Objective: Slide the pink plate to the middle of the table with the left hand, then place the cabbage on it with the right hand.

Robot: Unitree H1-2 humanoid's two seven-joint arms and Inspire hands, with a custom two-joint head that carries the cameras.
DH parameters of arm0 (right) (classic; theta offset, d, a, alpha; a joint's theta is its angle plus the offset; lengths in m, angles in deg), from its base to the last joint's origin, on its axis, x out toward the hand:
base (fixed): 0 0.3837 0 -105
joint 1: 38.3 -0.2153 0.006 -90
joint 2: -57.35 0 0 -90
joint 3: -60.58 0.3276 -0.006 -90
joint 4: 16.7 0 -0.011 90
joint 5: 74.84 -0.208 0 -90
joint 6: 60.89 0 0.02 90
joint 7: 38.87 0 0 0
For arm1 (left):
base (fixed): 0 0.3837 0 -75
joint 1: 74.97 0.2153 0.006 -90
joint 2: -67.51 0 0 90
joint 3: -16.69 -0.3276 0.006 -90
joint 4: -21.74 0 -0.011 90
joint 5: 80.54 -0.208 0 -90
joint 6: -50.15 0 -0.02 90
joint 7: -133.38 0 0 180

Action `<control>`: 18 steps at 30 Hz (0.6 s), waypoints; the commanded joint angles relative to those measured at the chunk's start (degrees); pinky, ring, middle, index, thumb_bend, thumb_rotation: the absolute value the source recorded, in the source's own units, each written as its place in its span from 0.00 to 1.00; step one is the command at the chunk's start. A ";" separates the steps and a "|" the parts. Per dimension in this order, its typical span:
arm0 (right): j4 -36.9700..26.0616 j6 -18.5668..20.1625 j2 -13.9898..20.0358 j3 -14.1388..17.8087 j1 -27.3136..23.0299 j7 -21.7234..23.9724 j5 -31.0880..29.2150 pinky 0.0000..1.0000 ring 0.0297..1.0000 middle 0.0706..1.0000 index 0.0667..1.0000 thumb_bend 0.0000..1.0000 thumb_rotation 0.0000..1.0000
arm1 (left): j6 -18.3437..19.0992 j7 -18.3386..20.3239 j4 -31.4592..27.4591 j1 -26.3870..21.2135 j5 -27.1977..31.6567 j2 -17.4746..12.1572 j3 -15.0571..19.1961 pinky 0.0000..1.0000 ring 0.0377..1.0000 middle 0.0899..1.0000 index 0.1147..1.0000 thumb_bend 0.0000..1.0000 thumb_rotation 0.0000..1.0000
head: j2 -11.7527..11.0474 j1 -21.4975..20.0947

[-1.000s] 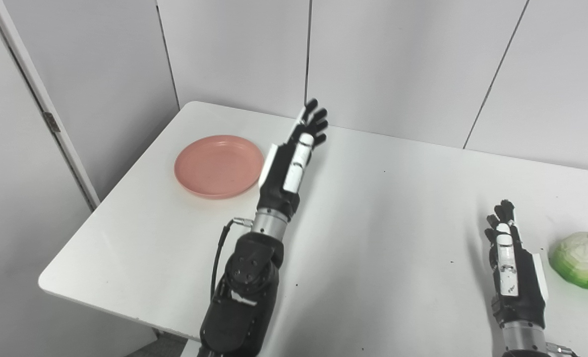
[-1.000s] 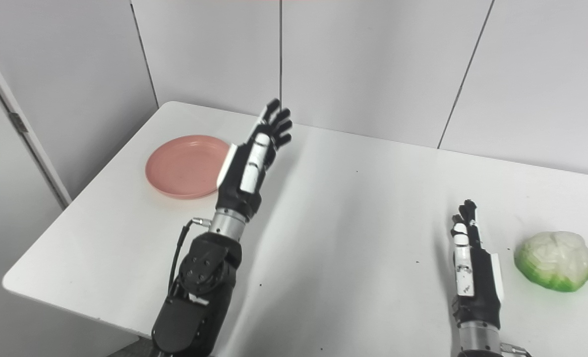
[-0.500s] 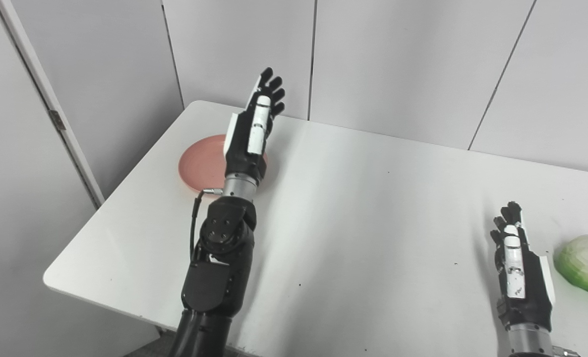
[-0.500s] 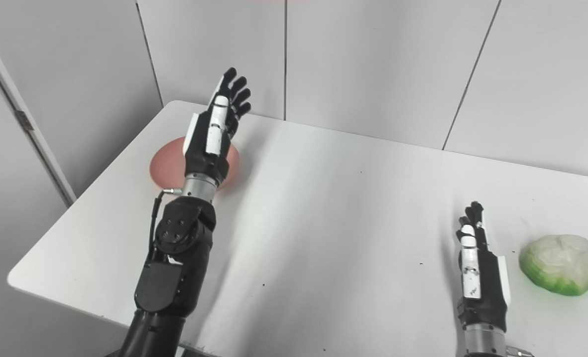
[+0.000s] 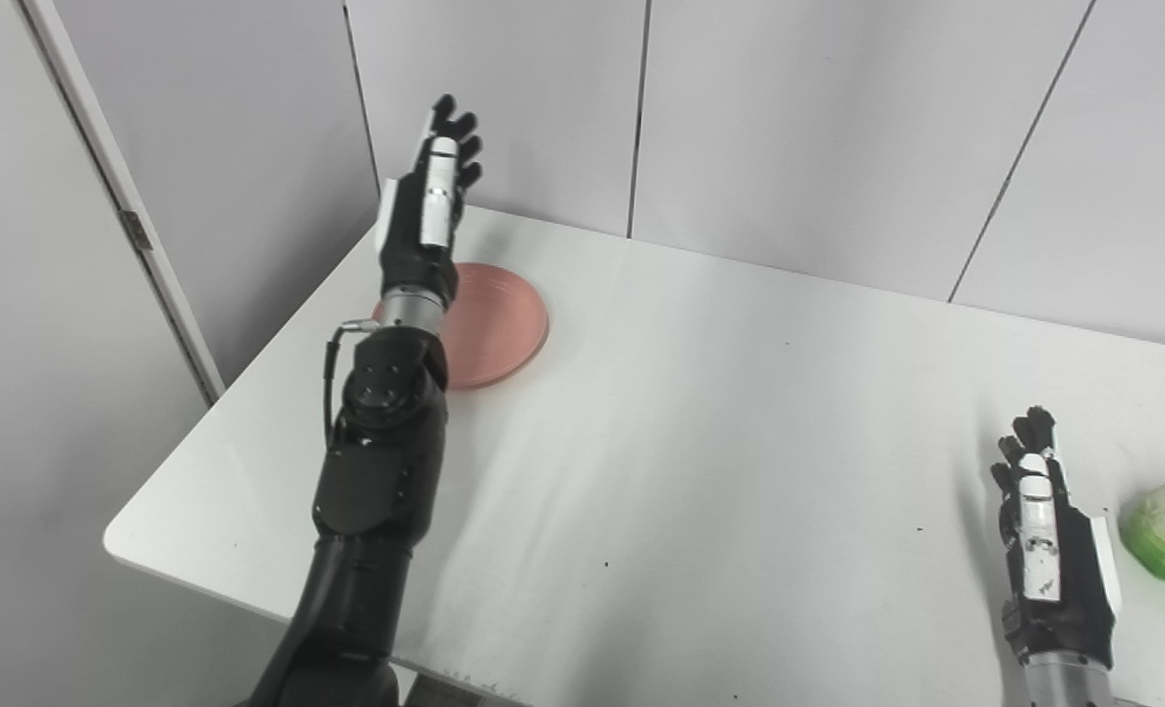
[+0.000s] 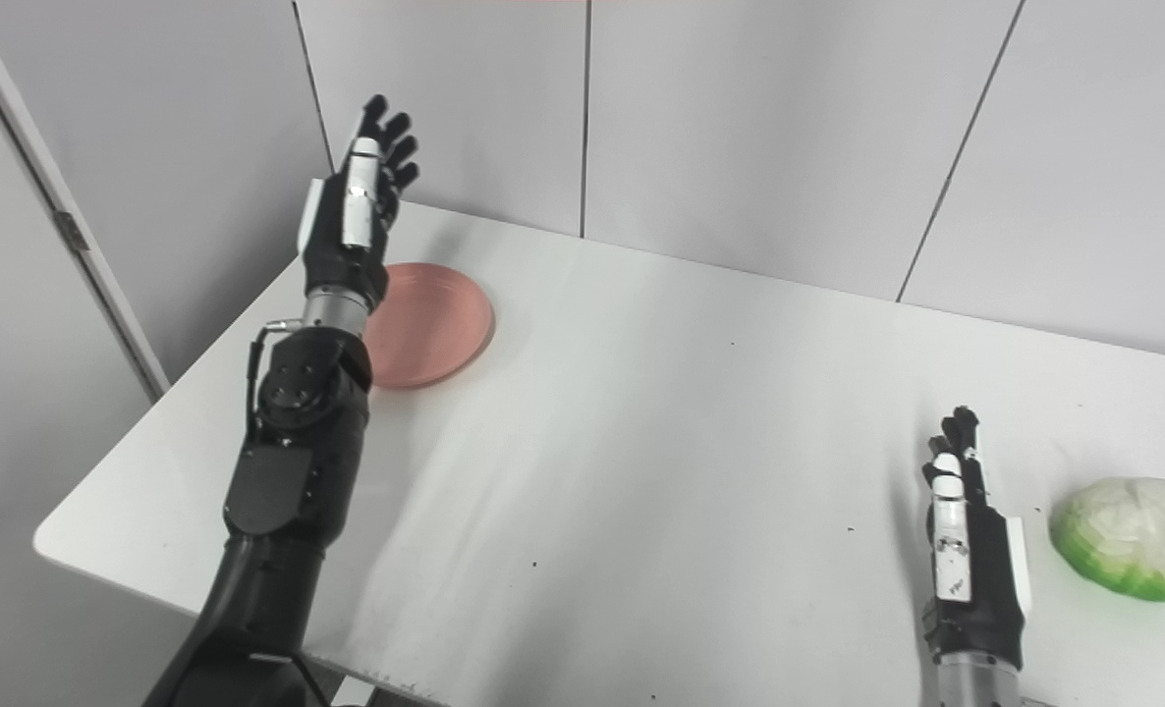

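Observation:
A pink plate (image 5: 499,324) lies flat near the table's far left corner, its left part hidden behind my left wrist. My left hand (image 5: 427,211) is raised well above the table over the plate's left side, open, fingers pointing up, holding nothing. A pale green and white cabbage (image 6: 1133,537) rests at the right end of the table. My right hand (image 6: 970,550) stands open just left of the cabbage, a small gap between them.
The white table (image 5: 740,422) has its left edge and rounded corners close to the plate. Grey wall panels (image 5: 789,128) rise right behind the table's far edge. A door frame (image 5: 121,216) stands at the left.
My left arm swung left and rose, from right of the plate to above its left side. The camera shifted a little. The plate, cabbage and right hand stayed in place.

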 commanded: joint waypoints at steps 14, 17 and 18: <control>2.76 -1.25 0.34 0.36 2.22 0.18 1.22 1.00 1.00 1.00 1.00 0.05 1.00 | -2.56 0.50 6.75 -5.47 3.56 -8.25 3.47 0.96 0.97 0.97 0.97 0.41 1.00 | -0.10 0.93; 2.24 -0.69 0.18 0.43 2.34 0.17 1.13 1.00 1.00 1.00 1.00 0.05 1.00 | -1.36 0.59 7.72 -5.96 4.61 -9.25 3.92 0.97 0.97 0.96 0.96 0.41 1.00 | -0.13 0.94; 2.05 -0.43 0.12 0.45 2.41 0.11 1.11 1.00 1.00 1.00 1.00 0.05 1.00 | -1.01 0.44 7.98 -6.12 4.85 -9.46 4.07 0.97 0.97 0.95 0.95 0.41 1.00 | -0.12 0.93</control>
